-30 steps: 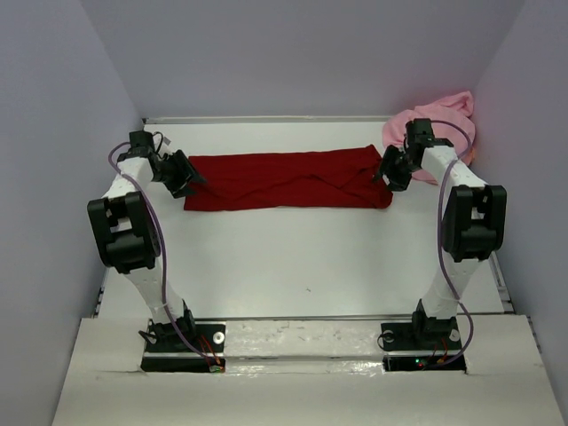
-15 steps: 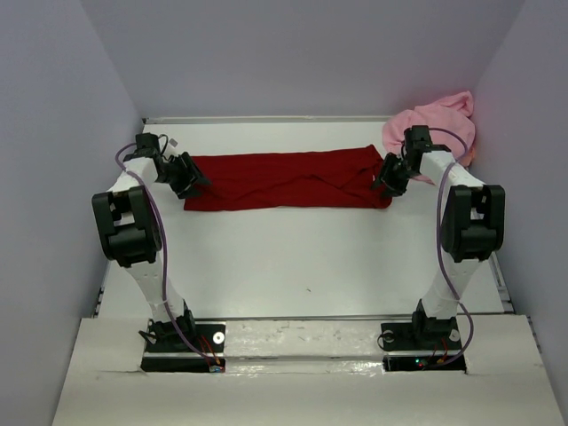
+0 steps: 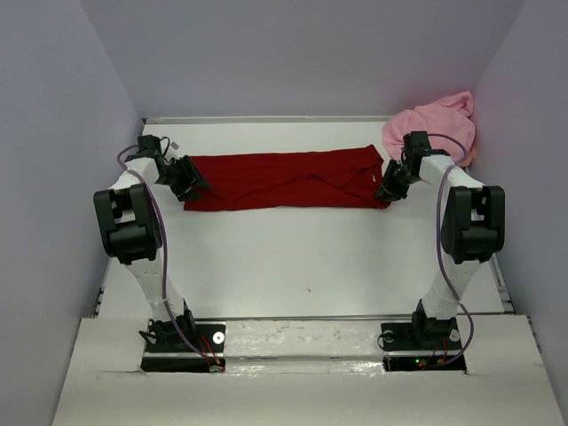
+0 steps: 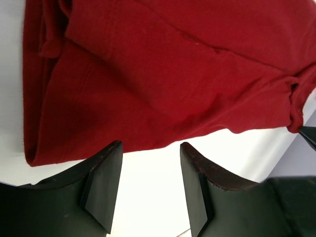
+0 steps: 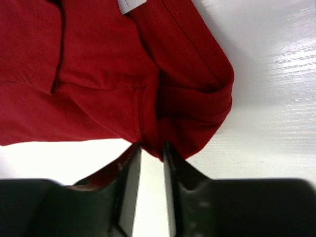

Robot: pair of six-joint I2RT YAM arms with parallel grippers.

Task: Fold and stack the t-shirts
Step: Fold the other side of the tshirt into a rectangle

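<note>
Left end effector (image 4: 150, 148) released beside red t-shirt (image 4: 173, 74) | right end effector (image 5: 152, 148): cannot tell | tag (image 5: 132, 5) unreadable

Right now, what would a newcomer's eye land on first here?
The red shirt lies folded into a long band across the far middle, with the left gripper open at one end and the right gripper at the other. The pink shirt sits crumpled in the far right corner.

A white table (image 3: 302, 257) sat boxed in by plain, pale lavender walls: a back wall (image 3: 302, 53), a left wall (image 3: 53, 133) and a right wall (image 3: 541, 195). Soft, even light fell over its glossy top.
</note>
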